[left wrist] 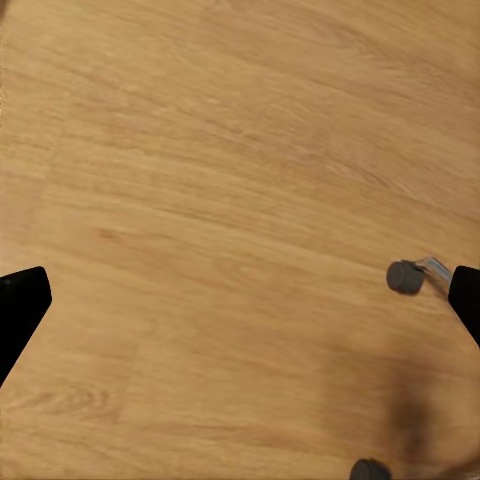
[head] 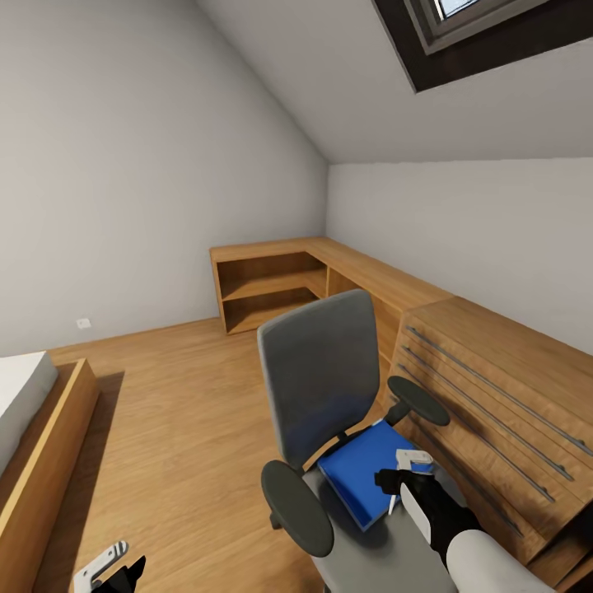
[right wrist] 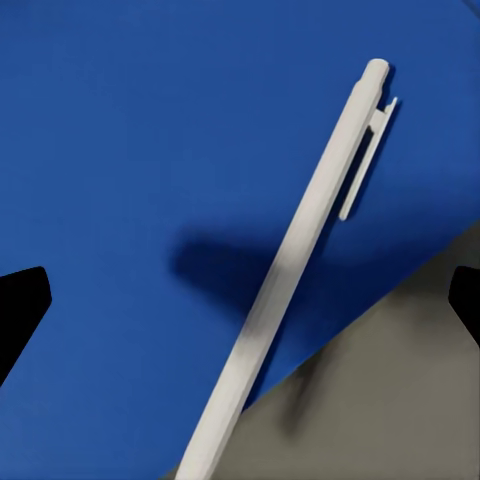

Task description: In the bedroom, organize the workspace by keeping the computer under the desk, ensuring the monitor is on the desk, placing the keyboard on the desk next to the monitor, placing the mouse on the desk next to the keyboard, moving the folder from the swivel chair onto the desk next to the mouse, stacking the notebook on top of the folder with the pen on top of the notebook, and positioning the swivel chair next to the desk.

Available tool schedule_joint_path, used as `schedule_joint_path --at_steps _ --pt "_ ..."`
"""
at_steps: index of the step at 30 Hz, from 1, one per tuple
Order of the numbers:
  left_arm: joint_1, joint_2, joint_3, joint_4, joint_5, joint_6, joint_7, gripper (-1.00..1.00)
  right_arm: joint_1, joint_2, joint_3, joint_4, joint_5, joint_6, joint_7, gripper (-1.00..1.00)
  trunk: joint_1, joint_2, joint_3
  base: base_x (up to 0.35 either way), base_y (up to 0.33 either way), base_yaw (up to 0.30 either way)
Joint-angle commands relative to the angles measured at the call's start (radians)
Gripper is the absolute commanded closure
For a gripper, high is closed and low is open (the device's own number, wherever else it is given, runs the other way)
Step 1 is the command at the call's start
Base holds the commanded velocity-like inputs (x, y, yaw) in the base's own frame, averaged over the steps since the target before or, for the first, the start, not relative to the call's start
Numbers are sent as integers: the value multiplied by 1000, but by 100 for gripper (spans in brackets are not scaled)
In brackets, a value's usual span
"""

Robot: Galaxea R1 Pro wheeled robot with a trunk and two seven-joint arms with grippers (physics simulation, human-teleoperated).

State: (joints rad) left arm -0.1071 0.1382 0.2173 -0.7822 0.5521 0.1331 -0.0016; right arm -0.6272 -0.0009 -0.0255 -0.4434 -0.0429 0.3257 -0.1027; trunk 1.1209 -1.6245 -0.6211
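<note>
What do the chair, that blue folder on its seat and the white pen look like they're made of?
The swivel chair looks cloth-covered: matte grey back and seat, with smooth black, probably plastic, armrests. The folder looks like plastic or coated card: flat, even bright blue with a faint sheen. The pen looks like smooth white plastic, with a moulded clip. These are simulator renders, so all of this is a guess.

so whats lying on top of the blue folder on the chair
A white pen lies across the folder, its lower end overhanging onto the grey chair seat. The right tool hides part of the folder in the head view.
</note>
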Motion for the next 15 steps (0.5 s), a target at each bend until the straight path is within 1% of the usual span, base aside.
schedule_joint_path --at_steps 1,7,14,15 --pt "0 0 2 -2 10 7 1 -100 0 0 -1 -2 -5 5 -3 -100 0 -1 -1 0 0 0" --pt "0 0 2 -2 10 7 3 -100 0 0 -1 -2 -5 6 -3 -100 23 -43 -20 0 0 0" --pt "0 0 2 -2 9 7 7 -100 0 1 -1 -1 -5 5 -3 -100 23 -43 -20 0 0 0" --pt "0 0 2 -2 9 7 7 -100 0 1 -1 -1 -5 5 -3 -100 27 -50 -23 0 0 0"
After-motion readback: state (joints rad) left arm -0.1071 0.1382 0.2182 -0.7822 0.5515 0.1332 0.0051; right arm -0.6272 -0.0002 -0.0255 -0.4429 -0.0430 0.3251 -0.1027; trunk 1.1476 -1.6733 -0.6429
